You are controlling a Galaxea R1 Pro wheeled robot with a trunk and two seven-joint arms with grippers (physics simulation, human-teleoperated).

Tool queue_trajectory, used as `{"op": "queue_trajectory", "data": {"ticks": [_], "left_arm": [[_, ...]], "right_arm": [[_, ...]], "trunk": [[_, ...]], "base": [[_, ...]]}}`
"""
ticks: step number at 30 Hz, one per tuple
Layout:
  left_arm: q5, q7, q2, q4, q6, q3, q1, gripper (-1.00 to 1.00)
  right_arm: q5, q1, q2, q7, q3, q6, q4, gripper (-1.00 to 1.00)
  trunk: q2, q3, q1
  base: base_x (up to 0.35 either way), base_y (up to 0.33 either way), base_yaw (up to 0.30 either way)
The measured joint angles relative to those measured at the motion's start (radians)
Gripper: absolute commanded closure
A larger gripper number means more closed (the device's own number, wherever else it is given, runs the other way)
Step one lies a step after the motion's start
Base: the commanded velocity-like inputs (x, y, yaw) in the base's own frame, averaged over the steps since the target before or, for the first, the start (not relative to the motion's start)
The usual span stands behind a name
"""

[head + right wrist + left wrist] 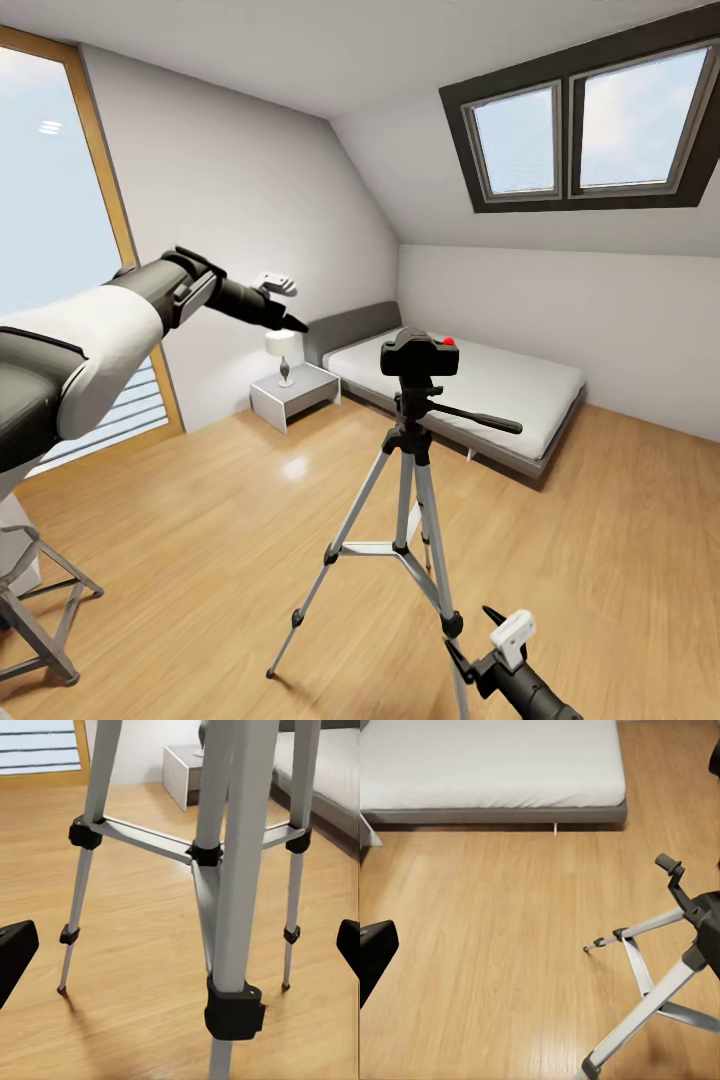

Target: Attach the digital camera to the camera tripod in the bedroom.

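Digital camera (419, 353): black, red button, seated upright atop camera tripod (405, 510); silver legs splayed on bedroom floor (200, 520).

Left arm: the segment farthest behind the pincer is dark grey with a black seam, followed by a smooth white rounded sleeve. A dark grey ribbed collar with angular black housing joins it to a tapering black wrist. The left wrist has one white blocky housing, and the left pincer has black pointed fingers.

Right arm: a black cylindrical wrist sits directly behind the right pincer (482, 632), which carries a white blocky housing with small dark screw marks and black pointed fingers. In the wrist views, the fingertips (15, 952) appear as matte black wedges.
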Motion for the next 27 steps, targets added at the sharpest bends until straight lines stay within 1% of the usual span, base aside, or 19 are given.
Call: {"op": "queue_trajectory", "data": {"ticks": [3, 7, 10, 12, 13, 14, 18, 19, 20, 21, 24, 27], "left_arm": [[0.0, 0.001, 0.003, 0.009, -0.002, 0.0, 0.0, -1.0], [0.0, 0.001, 0.009, 0.011, -0.002, 0.0, 0.0, -1.0], [0.0, 0.001, 0.018, 0.014, -0.002, 0.0, 0.0, -1.0], [0.0, 0.001, 0.031, 0.015, -0.002, 0.0, 0.001, -1.0], [-0.002, 0.001, 0.075, 0.016, -0.004, -0.007, 0.025, -1.0], [-0.001, 0.001, 0.087, 0.017, -0.005, -0.003, 0.03, -1.0], [0.0, 0.002, 0.1, 0.017, -0.007, -0.001, 0.048, -1.0], [0.0, 0.015, 0.109, 0.017, -0.032, -0.002, 0.098, -1.0], [-0.002, 0.032, 0.111, 0.017, -0.043, -0.006, 0.126, -1.0], [-0.001, 0.047, 0.111, 0.017, -0.048, -0.003, 0.14, -1.0], [0.0, 0.063, 0.111, 0.017, -0.053, -0.001, 0.154, -1.0], [0.0, 0.086, 0.111, 0.017, -0.061, -0.001, 0.175, -1.0]], "right_arm": [[0.0, 0.0, 0.0, 0.0, -0.019, 0.001, 0.0, -1.0], [0.0, 0.0, 0.0, -0.001, -0.029, 0.002, 0.0, -1.0], [0.0, 0.0, 0.0, -0.001, -0.035, 0.002, 0.0, -1.0], [0.0, 0.0, 0.0, -0.001, -0.038, 0.001, 0.0, -1.0], [0.0, 0.0, -0.001, 0.0, -0.041, 0.001, 0.0, -1.0], [0.0, 0.0, -0.001, 0.0, -0.041, 0.001, 0.0, -1.0], [0.0, 0.0, -0.005, 0.001, -0.041, 0.001, 0.0, -1.0], [-0.001, 0.0, -0.028, 0.007, -0.042, 0.0, 0.014, -1.0], [0.0, 0.0, -0.037, 0.013, -0.042, -0.002, 0.029, -1.0], [0.0, 0.0, -0.042, 0.019, -0.042, -0.003, 0.038, -1.0], [0.0, 0.0, -0.047, 0.026, -0.042, -0.003, 0.047, -1.0], [0.0, 0.0, -0.058, 0.038, -0.042, -0.004, 0.061, -1.0]], "trunk": [[0.0, 0.0, 0.0], [0.0, 0.0, 0.0], [0.0, 0.0, 0.0], [0.0, 0.0, 0.0], [0.0, 0.0, 0.0], [0.0, 0.0, 0.0], [0.0, 0.0, 0.0], [0.0, 0.0, -0.001], [0.001, 0.0, 0.001], [0.0, 0.0, 0.0], [0.0, 0.0, 0.0], [0.0, 0.0, 0.0]], "base": [[0.0, 0.0, 0.0], [0.0, 0.0, 0.0], [0.0, 0.0, 0.0], [0.0, 0.0, 0.0], [0.0, 0.0, 0.0], [0.0, 0.0, 0.0], [0.0, 0.0, 0.0], [0.0, 0.0, 0.0], [0.0, 0.0, 0.0], [0.0, 0.0, 0.0], [0.0, 0.0, 0.0], [0.0, 0.0, 0.0]]}}
